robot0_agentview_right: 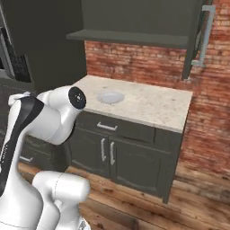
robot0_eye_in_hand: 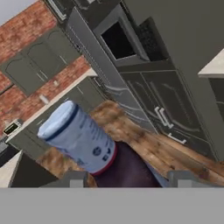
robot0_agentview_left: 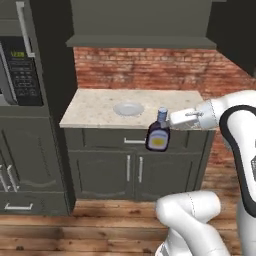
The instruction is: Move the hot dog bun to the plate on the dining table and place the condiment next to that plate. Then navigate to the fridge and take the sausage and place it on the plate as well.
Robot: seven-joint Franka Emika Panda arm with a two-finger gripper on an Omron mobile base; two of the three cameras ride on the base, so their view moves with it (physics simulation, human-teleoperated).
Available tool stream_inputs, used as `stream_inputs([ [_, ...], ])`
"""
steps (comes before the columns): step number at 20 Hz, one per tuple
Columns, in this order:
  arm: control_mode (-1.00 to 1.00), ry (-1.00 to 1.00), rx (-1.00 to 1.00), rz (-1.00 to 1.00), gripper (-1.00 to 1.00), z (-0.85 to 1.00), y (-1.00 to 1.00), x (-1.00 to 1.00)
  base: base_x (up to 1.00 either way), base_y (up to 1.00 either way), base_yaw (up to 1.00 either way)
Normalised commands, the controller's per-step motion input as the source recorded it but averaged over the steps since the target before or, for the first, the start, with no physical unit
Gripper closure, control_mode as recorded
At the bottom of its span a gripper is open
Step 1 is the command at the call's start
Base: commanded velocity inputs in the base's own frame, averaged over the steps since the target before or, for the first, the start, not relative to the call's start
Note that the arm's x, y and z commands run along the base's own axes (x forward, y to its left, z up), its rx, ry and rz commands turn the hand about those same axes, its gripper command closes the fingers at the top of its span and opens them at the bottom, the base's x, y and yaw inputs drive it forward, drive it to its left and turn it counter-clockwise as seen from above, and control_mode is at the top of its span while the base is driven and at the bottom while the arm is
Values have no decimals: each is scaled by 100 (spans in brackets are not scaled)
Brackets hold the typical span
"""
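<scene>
My gripper [robot0_agentview_left: 166, 119] is shut on the condiment bottle [robot0_agentview_left: 158, 136], a dark bottle with a yellow label and a pale blue cap. It holds the bottle by the neck, just off the front edge of the stone counter [robot0_agentview_left: 95, 107], with the body hanging before the drawer front. In the hand view the bottle [robot0_eye_in_hand: 81, 136] lies slanted between my fingertips [robot0_eye_in_hand: 72, 178], cap toward the upper left, and the gripper [robot0_eye_in_hand: 127, 177] closes around its neck. A small grey plate [robot0_agentview_left: 128, 108] rests on the counter behind the bottle, also seen as the plate [robot0_agentview_right: 110, 97] from the right.
A microwave [robot0_agentview_left: 20, 70] sits in the tall dark cabinet at the left. A dark shelf [robot0_agentview_left: 140, 40] hangs over the counter in front of a brick wall [robot0_agentview_left: 150, 67]. Wooden floor [robot0_agentview_left: 75, 225] spreads before the lower cabinets [robot0_agentview_left: 130, 170].
</scene>
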Motion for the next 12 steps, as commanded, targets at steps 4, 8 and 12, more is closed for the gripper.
stream_inputs([
  [4,100,0,0,0,100,0,0,0,-92,-21,78],
  [8,100,0,0,0,100,0,0,0,-99,-13,74],
  [12,100,0,0,0,100,0,0,0,-100,0,70],
])
